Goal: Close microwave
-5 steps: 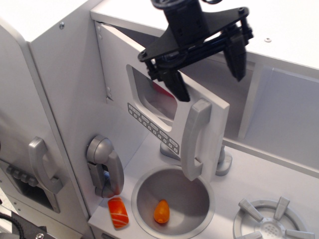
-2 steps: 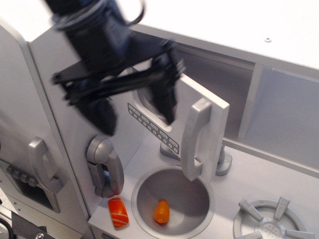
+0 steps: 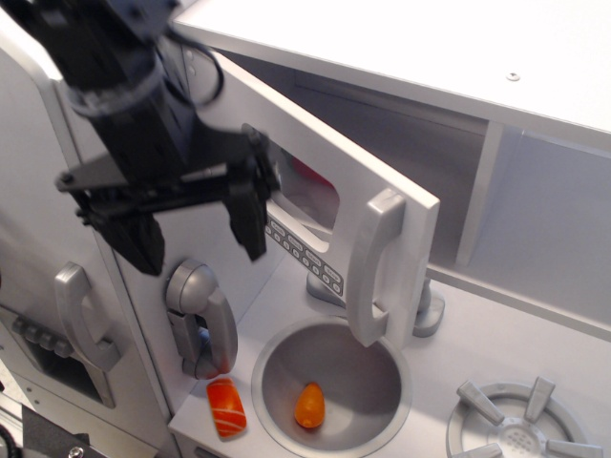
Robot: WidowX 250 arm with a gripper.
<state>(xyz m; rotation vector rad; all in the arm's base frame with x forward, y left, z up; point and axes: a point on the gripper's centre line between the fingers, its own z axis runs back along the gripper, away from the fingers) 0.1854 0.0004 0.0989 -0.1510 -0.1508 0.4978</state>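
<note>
While the microwave (image 3: 315, 181) door stands ajar, the hand (image 3: 196, 229) hangs beside it, fingers spread wide, holding nothing.

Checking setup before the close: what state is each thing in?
Microwave door: open, swung outward.
Gripper: open, empty, left of the door, not touching it.
Sink: holds an orange piece.
Salmon piece: lying on the counter beside the sink.
</note>
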